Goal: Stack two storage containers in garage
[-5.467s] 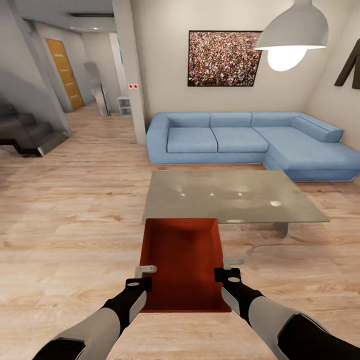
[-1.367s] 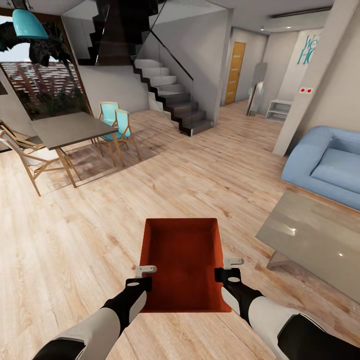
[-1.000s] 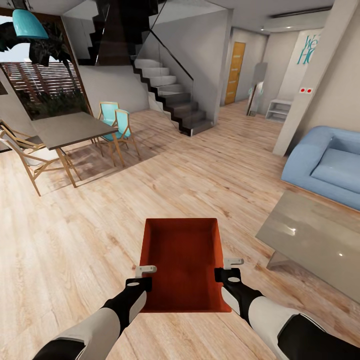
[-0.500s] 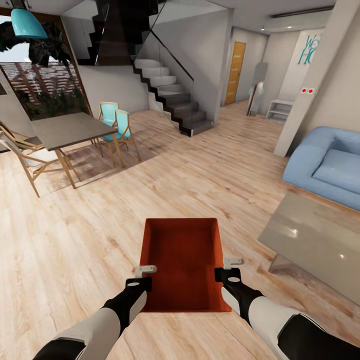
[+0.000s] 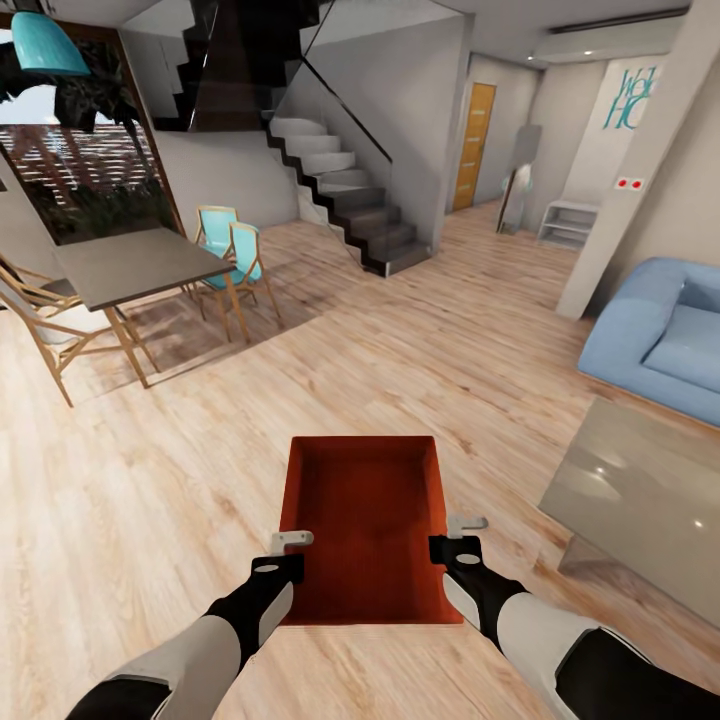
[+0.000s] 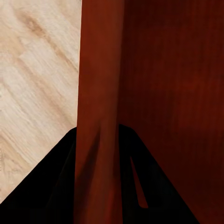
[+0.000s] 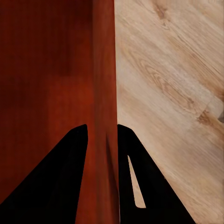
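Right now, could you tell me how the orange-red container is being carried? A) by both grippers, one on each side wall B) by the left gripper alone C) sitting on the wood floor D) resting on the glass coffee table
A: the left gripper and right gripper each clamp a side wall of the storage container, held above the wood floor.

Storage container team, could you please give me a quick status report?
Left gripper and right gripper each shut on a side wall of the storage container. Container carried level over wood floor. Glass coffee table ahead right.

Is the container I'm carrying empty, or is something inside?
Empty. The head view looks straight into the orange-red storage container: only its bare floor and walls show, held level between both end effectors.
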`<state>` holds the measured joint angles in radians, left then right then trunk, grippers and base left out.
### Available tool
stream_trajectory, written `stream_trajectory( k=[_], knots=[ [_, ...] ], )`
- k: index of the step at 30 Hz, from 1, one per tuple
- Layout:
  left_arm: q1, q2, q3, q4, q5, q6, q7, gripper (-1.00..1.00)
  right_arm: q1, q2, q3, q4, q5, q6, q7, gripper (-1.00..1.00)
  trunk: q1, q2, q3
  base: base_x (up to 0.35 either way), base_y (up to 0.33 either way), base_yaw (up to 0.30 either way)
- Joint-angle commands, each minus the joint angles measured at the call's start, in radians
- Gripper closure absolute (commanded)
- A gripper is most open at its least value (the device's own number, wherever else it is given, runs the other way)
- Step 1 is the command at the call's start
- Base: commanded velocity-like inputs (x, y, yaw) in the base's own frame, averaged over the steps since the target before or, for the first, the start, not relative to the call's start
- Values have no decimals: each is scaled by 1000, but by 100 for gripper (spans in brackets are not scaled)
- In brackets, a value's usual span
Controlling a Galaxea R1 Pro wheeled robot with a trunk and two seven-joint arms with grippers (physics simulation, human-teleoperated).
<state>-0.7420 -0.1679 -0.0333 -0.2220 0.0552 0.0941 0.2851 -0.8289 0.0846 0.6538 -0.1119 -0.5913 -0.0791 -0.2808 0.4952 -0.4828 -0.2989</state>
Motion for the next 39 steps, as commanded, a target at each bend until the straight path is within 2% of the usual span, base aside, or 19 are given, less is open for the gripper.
stream_trajectory(
  k=[1, 39],
  knots=[
    [0, 5, -4, -7, -25, 6, 18, 100, -1, 0, -5, 31, -27, -5, -5, 100, 1, -1, -1, 316, 119, 0],
    [0, 5, -4, -7, -25, 6, 17, 100, -1, 1, -5, 31, -26, -5, -5, 100, 1, -1, -1, 319, 103, 0]
  ],
)
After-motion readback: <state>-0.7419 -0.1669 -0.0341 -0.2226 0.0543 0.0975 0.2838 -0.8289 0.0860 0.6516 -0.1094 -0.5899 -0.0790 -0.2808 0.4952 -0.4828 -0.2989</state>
